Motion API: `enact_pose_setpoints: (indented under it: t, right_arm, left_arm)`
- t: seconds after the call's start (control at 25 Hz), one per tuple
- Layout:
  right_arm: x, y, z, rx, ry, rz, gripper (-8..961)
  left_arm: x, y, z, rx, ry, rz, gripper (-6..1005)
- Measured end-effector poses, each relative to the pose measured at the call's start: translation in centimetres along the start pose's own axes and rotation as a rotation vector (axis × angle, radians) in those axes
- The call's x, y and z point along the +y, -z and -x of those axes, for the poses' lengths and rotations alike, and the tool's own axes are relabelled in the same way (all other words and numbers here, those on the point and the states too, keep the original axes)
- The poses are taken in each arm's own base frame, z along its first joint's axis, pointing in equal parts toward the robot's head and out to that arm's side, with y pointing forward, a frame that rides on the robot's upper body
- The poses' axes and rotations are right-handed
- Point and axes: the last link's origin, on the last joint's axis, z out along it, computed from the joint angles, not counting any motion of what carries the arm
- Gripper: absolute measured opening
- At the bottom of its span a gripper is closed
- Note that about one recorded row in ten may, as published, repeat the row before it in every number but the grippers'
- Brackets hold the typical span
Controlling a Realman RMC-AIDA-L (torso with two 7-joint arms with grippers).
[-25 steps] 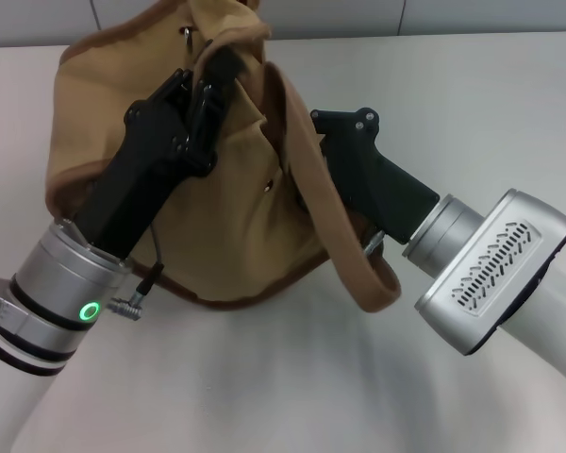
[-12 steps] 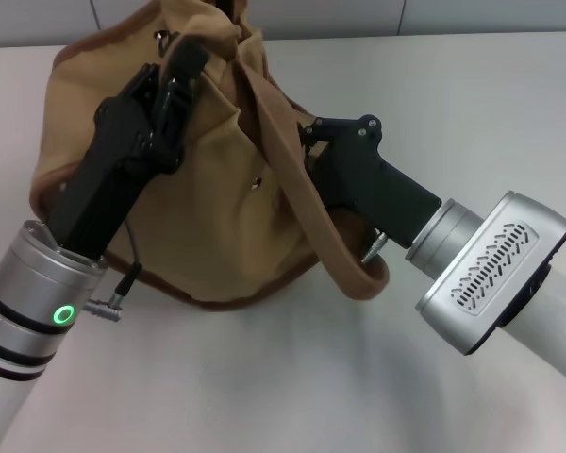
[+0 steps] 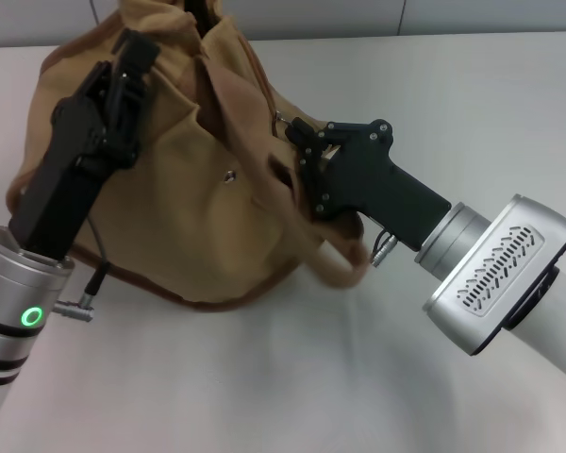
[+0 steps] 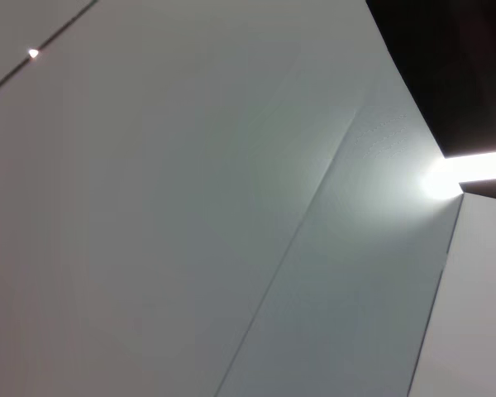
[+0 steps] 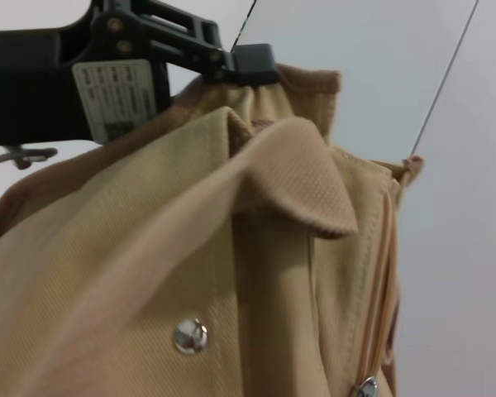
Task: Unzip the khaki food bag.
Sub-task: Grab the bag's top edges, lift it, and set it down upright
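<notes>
Shifted leftward: left end effector (image 3: 132,58) pinching khaki food bag (image 3: 184,212) top; right end effector (image 3: 297,170) grip unclear behind strap (image 3: 264,142).

khaki food bag (image 3: 179,198) on table (image 3: 472,113); left end effector (image 3: 132,58) left; right end effector (image 3: 297,160) right

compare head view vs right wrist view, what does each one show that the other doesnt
Only the head view shows the right hand against the khaki food bag's side by a strap handle, both arms, and the white table under the bag. Only the right wrist view shows a label on the left hand. Both show the bag, its silver snap, and the left hand at the bag's top.
</notes>
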Motion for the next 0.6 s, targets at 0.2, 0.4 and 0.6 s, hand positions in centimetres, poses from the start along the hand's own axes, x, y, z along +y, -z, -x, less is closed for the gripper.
enact_pose_setpoints:
  t: [0.2,0.4,0.6]
  right_arm:
    - [-0.1,0.2,-0.2,0.008,0.000,-0.007,87]
    - [-0.2,1.0,-0.6,0.020,0.006,-0.018,91]
    - [-0.4,1.8,-1.1,0.037,0.012,-0.032,95]
  left_arm:
    - [-0.4,0.6,-0.4,0.016,-0.005,-0.028,179]
    - [-0.9,1.4,-1.0,0.030,-0.025,-0.065,183]
    - [-1.7,2.3,-1.7,0.047,-0.045,-0.106,187]
